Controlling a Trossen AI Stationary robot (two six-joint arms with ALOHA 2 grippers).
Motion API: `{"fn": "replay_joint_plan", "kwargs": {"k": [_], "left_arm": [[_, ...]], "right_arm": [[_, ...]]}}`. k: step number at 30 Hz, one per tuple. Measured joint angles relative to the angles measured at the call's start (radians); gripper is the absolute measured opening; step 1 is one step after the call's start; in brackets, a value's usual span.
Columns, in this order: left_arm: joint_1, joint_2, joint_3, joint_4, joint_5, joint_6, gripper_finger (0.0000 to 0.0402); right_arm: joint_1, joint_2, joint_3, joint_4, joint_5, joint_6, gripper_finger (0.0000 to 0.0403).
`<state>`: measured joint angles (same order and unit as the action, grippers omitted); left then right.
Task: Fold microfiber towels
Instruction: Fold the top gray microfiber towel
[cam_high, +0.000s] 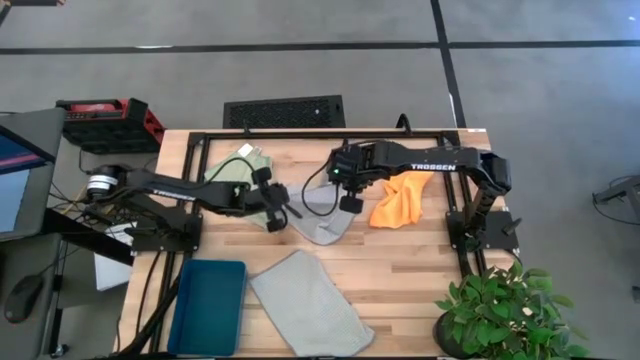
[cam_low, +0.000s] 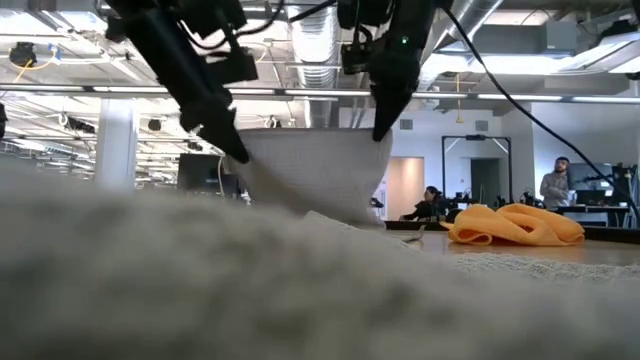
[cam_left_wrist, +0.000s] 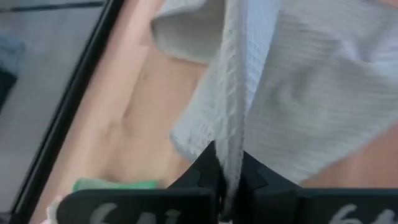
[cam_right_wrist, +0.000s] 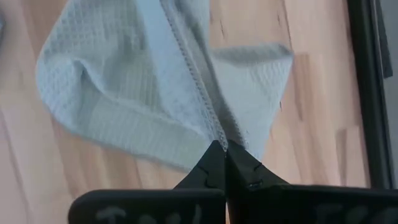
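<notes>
Even, diffuse daylight fills the high view, leaving only soft shadows on the pale wooden surface (cam_high: 400, 270). In the low view, ceiling strip lights glare against dark silhouetted arms, and a blurred pale grey-blue cloth (cam_low: 200, 280) fills the foreground. Both wrist views look soft.

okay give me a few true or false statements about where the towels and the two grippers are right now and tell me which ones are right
1. Both grippers pinch the same grey towel. True: the left gripper and right gripper each clamp an edge, holding it up between them.
2. The orange towel lies in the bin. False: it is bunched on the table, beside the right arm.
3. A second grey towel lies flat beside the bin. True.
4. The green towel is held by the left gripper. False: it lies on the table behind the left arm.
</notes>
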<state>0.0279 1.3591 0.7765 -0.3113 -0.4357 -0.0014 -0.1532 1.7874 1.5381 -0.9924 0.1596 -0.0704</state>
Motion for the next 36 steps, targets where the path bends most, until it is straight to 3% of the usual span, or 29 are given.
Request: {"fn": "replay_joint_plan", "kwargs": {"k": [9, 15, 23, 36], "left_arm": [[-0.113, 0.062, 0.000, -0.065, 0.113, -0.023, 0.0000], [-0.188, 0.150, 0.000, -0.071, 0.118, -0.072, 0.0000], [-0.240, 0.235, 0.000, -0.069, 0.127, -0.115, 0.0000], [-0.289, 0.235, 0.000, -0.074, 0.196, -0.146, 0.0000]], "right_arm": [[0.080, 0.000, -0.125, 0.193, -0.006, -0.007, 0.0008], [0.138, 0.000, -0.224, 0.282, -0.094, 0.031, 0.0008], [0.208, 0.000, -0.306, 0.348, -0.095, 0.043, 0.0012], [0.299, 0.000, -0.307, 0.428, -0.077, -0.092, 0.0133]]}}
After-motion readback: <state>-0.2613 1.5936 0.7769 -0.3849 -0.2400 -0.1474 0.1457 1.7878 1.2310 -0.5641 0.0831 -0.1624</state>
